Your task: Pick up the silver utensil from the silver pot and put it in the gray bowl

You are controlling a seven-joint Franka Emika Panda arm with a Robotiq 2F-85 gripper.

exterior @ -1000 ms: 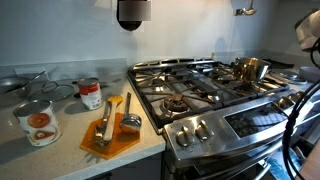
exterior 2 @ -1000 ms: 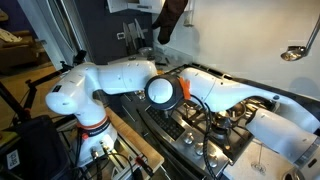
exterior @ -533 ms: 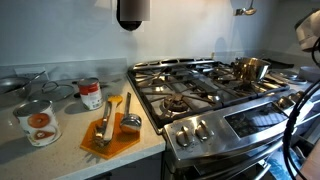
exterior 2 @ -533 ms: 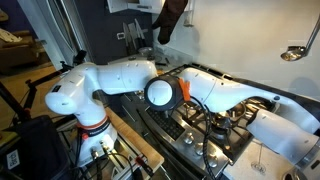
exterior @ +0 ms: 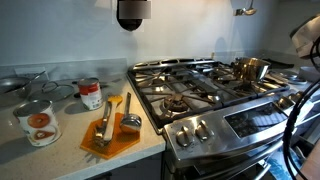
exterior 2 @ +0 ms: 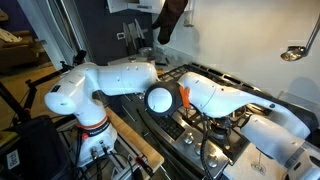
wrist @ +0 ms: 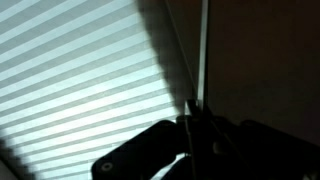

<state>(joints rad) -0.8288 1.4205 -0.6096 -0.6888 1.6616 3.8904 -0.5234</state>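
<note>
The silver pot (exterior: 250,68) stands on the back right burner of the stove (exterior: 200,85). I cannot make out the utensil in it. A pale grey bowl-like shape (exterior: 11,84) sits at the far left of the counter. My white arm shows at the right edge in an exterior view (exterior: 306,38) and stretches over the stove in an exterior view (exterior 2: 215,95). The gripper itself is not visible in either. In the wrist view the gripper (wrist: 195,140) is a dark silhouette against window blinds, and I cannot tell its state.
Two cans (exterior: 38,122) (exterior: 91,94) stand on the counter. An orange cutting board (exterior: 110,135) holds several utensils. A glass pot lid (exterior: 45,82) sits at the back left. The stove knobs (exterior: 195,130) face the front.
The arm has shifted slightly. Its forearm sits lower over the stove in one exterior view, and more of the arm shows at the right edge in the other.
</note>
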